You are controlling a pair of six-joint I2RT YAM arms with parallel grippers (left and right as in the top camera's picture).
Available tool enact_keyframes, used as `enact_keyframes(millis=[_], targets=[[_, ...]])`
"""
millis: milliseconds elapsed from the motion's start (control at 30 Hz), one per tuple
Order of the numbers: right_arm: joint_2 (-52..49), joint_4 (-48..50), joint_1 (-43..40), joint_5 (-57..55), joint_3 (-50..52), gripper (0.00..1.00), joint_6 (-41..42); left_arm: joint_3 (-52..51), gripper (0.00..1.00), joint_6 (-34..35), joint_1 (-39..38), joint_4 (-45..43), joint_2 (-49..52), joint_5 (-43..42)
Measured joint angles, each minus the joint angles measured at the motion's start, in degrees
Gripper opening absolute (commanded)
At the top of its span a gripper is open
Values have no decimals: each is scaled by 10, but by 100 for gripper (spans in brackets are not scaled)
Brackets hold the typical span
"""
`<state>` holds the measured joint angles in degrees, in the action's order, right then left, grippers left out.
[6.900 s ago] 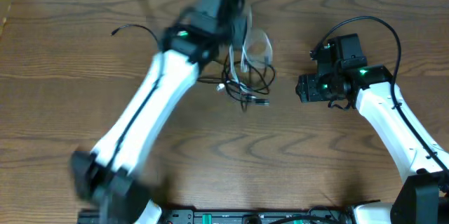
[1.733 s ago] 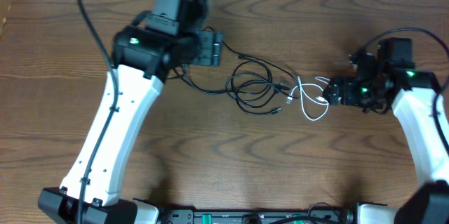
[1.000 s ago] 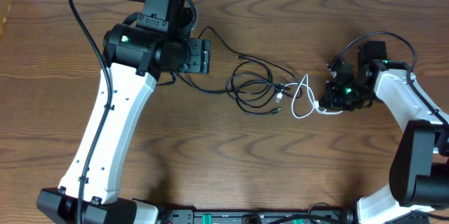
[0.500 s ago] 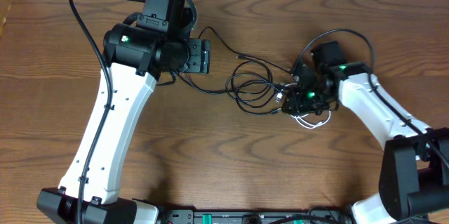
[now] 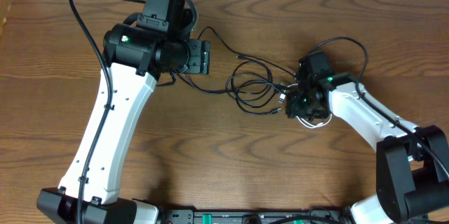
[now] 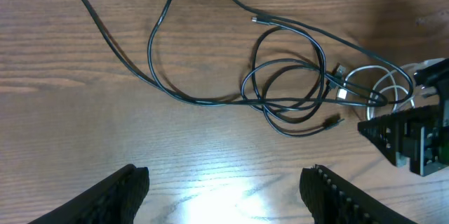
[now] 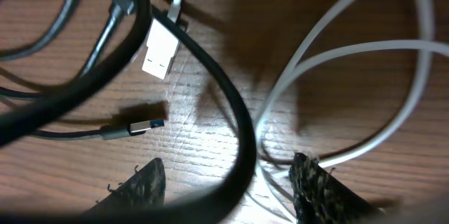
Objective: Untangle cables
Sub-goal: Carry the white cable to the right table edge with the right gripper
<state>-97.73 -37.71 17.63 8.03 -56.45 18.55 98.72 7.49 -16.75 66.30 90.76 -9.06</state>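
Tabletop (image 5: 231,161): dark wood grain, carries everything.

My left arm (image 5: 112,133), white with a black head, reaches in from the near left edge and ends up over the far left part of the tabletop. My right arm (image 5: 358,112) comes in from the near right corner and bends toward the middle.

Left fingers (image 6: 123,192): spread wide, nothing between them, held above bare wood. The cables lie well apart from them, out ahead in the wrist view.

Right fingers (image 7: 144,182): parted, tips low over the wood, at the right end of the tangle. A black cord and the white loops run through the gap. I see nothing pinched.

Black cables (image 5: 252,90): thin cords in overlapping loose loops in the middle of the tabletop, between my two arms. Long strands (image 6: 105,34) trail off from the loops toward my left arm.

White cable (image 6: 379,80): a few loose loops at the right end of the black tangle, overlapping it, directly beneath my right fingers. Whether it is threaded through the black loops or just lying over them, I cannot tell.

White plug (image 7: 160,52): flat on the wood beside a black cord.

Dark plug (image 7: 133,127): just near it, lying flat, its tip pointing toward the white loops.
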Motion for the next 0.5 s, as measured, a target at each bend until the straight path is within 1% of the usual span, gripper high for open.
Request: enact_keyframes(millis=[67, 100, 167, 200, 233, 367, 433, 500], targets=[[2, 70, 9, -15, 34, 53, 14, 0, 75, 0, 0, 1, 0, 0], [2, 81, 9, -18, 41, 49, 17, 0, 75, 0, 0, 3, 0, 0], [3, 125, 9, -23, 61, 29, 19, 0, 75, 0, 0, 3, 0, 0], [3, 130, 9, -25, 65, 8, 23, 0, 75, 0, 0, 4, 0, 0], [3, 133, 9, -26, 66, 1, 24, 0, 75, 0, 0, 3, 0, 0], [3, 128, 9, -27, 68, 1, 29, 0, 75, 0, 0, 3, 0, 0], [20, 79, 3, -26, 58, 1, 27, 0, 75, 0, 0, 4, 0, 0], [56, 43, -23, -34, 32, 1, 20, 0, 75, 0, 0, 4, 0, 0]])
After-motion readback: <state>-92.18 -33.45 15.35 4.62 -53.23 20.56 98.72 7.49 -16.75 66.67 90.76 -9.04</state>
